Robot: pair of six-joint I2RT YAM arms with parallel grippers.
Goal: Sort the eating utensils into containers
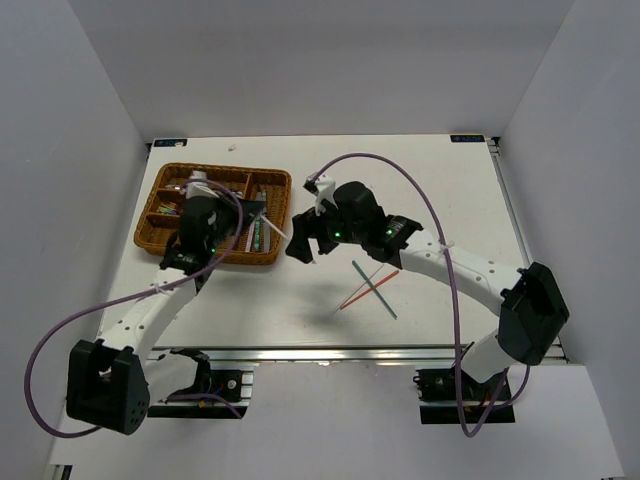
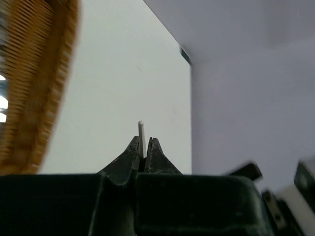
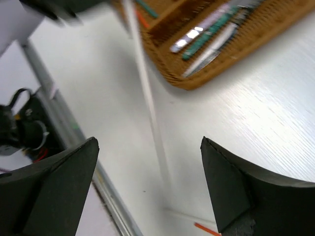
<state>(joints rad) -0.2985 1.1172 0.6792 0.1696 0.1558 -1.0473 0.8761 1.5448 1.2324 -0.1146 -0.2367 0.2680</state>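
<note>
The brown wicker tray (image 1: 170,232) lies at the far left, with several utensils (image 3: 211,30) in its near compartments. My left gripper (image 1: 252,212) hovers over the tray's right side, shut on a thin grey-white chopstick (image 1: 290,240). In the left wrist view the chopstick's tip (image 2: 141,135) pokes out just past the closed fingertips. The chopstick slants down to the right and passes, blurred, between the wide-open jaws of my right gripper (image 1: 308,250), as the right wrist view (image 3: 147,98) shows. An orange chopstick (image 1: 368,290) and a green chopstick (image 1: 375,290) lie crossed on the table.
The tray's woven rim (image 2: 34,88) is close on the left of my left gripper. The table's near rail (image 3: 64,128) runs down the left side of the right wrist view. White walls enclose the table on three sides.
</note>
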